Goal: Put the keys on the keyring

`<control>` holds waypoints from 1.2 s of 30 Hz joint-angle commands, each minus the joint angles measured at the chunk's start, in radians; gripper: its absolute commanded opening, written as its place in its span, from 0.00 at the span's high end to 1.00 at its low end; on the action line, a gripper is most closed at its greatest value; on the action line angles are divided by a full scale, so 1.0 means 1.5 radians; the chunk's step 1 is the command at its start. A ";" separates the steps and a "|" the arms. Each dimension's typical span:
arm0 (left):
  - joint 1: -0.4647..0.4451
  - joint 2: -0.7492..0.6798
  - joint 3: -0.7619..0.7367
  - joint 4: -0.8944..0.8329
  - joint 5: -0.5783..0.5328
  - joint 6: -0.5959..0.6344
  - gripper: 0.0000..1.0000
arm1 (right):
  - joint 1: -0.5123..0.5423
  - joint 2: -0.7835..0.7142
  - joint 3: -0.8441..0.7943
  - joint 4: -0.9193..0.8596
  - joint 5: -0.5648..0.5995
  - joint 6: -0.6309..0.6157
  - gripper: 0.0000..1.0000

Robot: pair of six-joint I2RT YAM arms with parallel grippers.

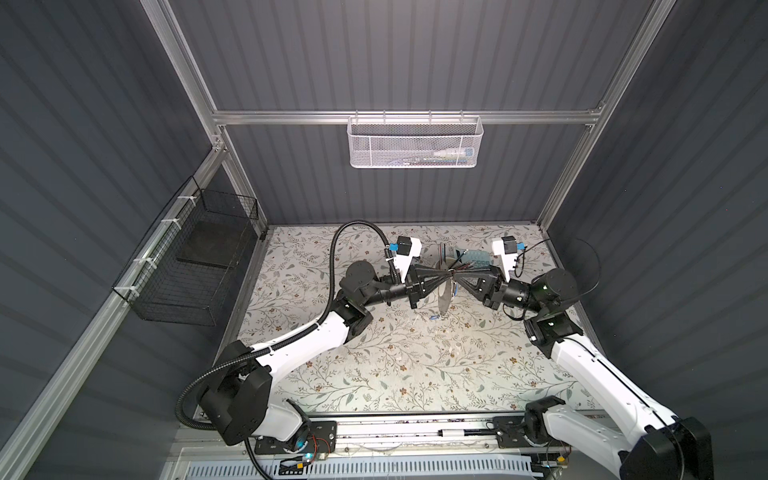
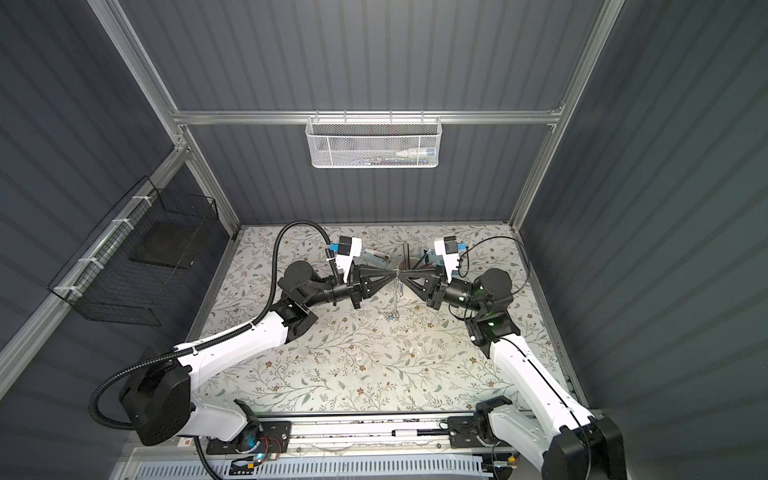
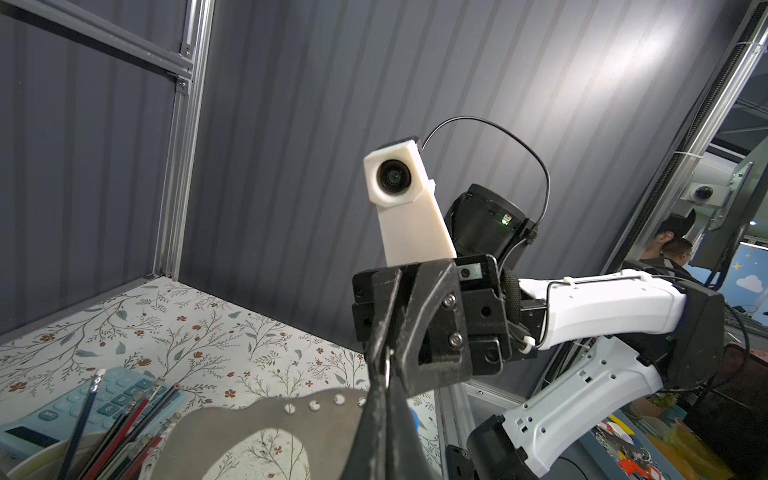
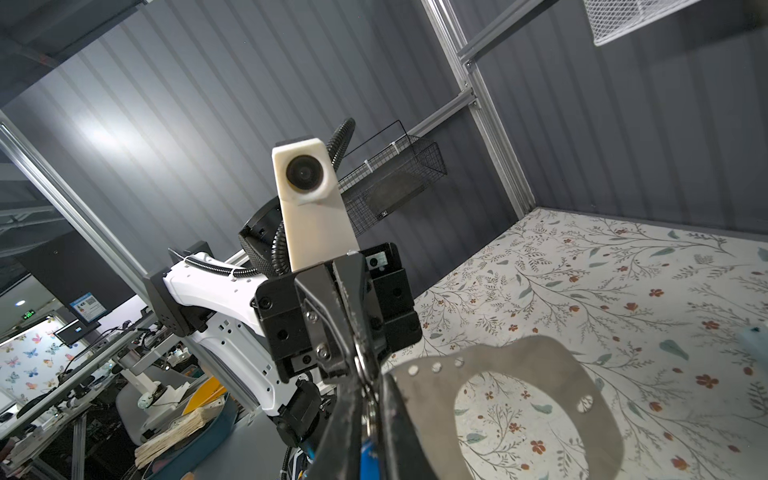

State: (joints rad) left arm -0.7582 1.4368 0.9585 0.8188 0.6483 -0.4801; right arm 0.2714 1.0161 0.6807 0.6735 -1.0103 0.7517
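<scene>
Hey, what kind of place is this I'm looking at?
Probably a robotics lab test cell: a left arm and right arm over a floral table, inside an aluminium frame, with cluttered workbenches beyond it in the right wrist view.

Soft overhead light brightens the floral tabletop (image 1: 415,365); the ribbed walls (image 1: 83,124) are dim. Wrist views show wall glare and bent, wide-angle edges.

Dark ribbed walls (image 1: 395,54) enclose a floral tabletop (image 1: 395,365).
</scene>
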 commanded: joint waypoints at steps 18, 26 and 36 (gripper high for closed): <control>0.004 0.029 0.028 0.062 0.025 -0.038 1.00 | 0.003 -0.012 -0.010 0.028 -0.009 0.008 0.85; 0.004 0.030 0.030 0.057 0.026 -0.038 1.00 | 0.003 -0.005 -0.011 0.029 -0.008 0.008 0.92; 0.004 0.024 0.032 -0.024 0.017 -0.005 1.00 | 0.004 -0.007 -0.011 -0.006 -0.004 -0.023 1.00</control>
State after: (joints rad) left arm -0.7574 1.4704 0.9703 0.8524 0.6811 -0.5282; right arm 0.2710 1.0096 0.6670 0.6724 -0.9985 0.7486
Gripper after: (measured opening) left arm 0.049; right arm 0.051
